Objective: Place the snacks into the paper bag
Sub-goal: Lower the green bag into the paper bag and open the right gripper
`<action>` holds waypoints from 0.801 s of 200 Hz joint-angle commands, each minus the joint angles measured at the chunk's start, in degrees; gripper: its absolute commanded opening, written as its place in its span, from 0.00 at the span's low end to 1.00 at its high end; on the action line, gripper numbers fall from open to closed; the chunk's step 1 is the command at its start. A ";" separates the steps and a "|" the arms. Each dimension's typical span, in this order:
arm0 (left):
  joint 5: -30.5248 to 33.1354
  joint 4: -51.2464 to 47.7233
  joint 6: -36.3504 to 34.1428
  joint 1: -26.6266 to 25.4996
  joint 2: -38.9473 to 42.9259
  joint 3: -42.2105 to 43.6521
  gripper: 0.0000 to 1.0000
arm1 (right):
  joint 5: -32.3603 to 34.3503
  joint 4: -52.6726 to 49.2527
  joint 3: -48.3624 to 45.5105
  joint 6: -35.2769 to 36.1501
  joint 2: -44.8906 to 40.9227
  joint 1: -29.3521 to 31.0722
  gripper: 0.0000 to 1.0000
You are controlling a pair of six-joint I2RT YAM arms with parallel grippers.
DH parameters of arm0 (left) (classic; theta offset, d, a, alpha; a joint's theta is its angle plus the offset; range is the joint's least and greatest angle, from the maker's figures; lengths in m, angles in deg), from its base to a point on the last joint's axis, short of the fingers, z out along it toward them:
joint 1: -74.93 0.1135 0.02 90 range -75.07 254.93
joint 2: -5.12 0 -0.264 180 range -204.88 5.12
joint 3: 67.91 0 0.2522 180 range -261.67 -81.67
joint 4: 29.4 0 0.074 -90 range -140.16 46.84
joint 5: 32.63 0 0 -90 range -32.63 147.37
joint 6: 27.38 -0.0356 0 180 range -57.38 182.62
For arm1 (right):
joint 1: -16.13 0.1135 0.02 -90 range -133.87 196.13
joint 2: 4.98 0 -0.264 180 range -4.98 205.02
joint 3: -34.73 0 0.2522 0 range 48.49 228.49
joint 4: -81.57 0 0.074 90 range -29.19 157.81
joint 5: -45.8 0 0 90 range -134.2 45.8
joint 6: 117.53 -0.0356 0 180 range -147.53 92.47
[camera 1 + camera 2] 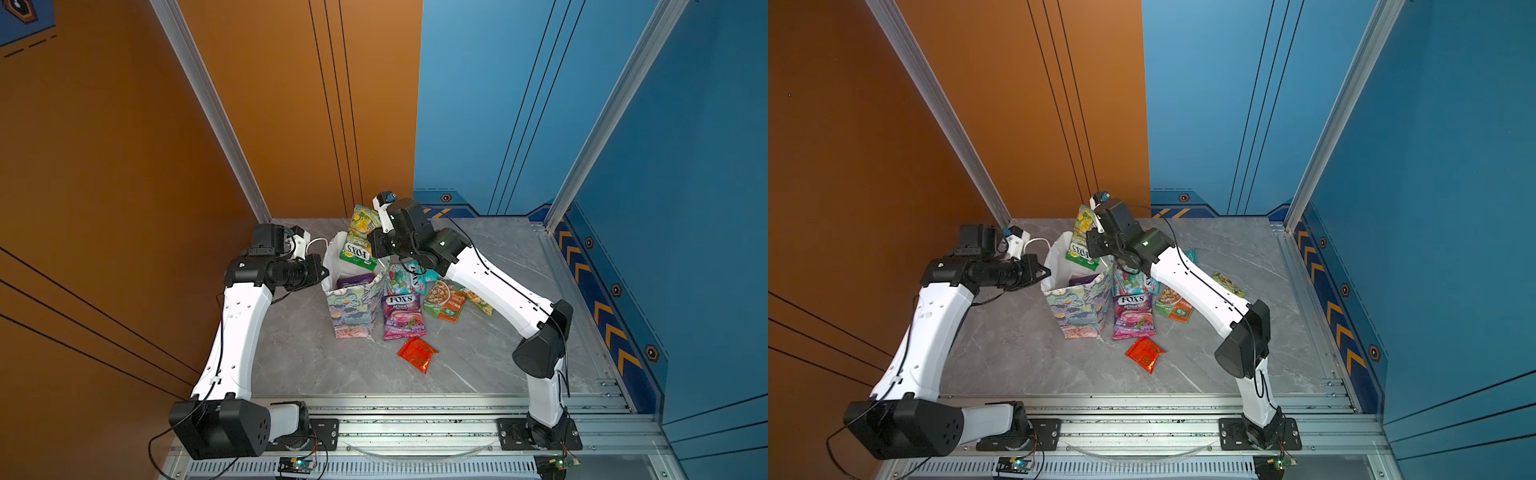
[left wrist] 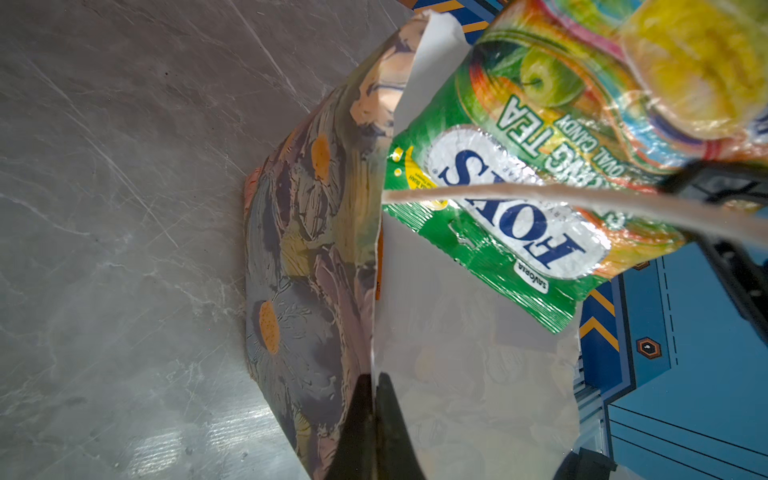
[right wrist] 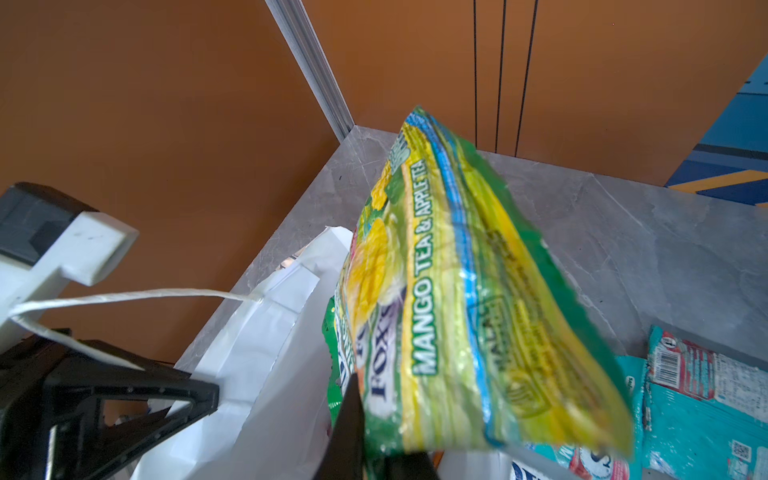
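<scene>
Paper bag (image 1: 353,309): upright with its mouth open, well in from the front edge of the table (image 1: 316,365). The left gripper (image 1: 325,273) is clenched on the bag's left rim, with one finger (image 2: 355,432) outside the wall and the other inside. A white cord handle (image 1: 318,242) arcs from that rim. The right gripper (image 1: 372,254) grasps one green FOX'S packet (image 1: 356,249) over the mouth, its lower end dipping below the rim. One purple packet (image 1: 358,279) shows inside the bag. To the right of the bag lie six packets:
- purple FOX'S (image 1: 402,318), just beside the bag's wall
- two teal (image 1: 411,277) ones
- green-orange (image 1: 445,301)
- yellow-green (image 1: 480,302), partly under the right arm
- red (image 1: 417,353), apart and nearer the front

To the left of the bag and in front of it the tabletop is bare.
</scene>
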 commanded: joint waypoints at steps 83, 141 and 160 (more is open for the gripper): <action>-2.80 2.09 0.53 -0.22 1.46 -0.32 0.00 | -4.61 0.04 -4.58 2.20 -6.40 3.85 0.00; -2.93 2.07 0.70 -0.22 1.79 -0.26 0.00 | -6.66 -1.22 -4.95 1.90 -5.22 3.90 0.00; -3.02 2.10 0.70 -0.22 1.84 -0.32 0.00 | -7.44 -1.15 -4.77 1.53 -4.71 3.80 0.00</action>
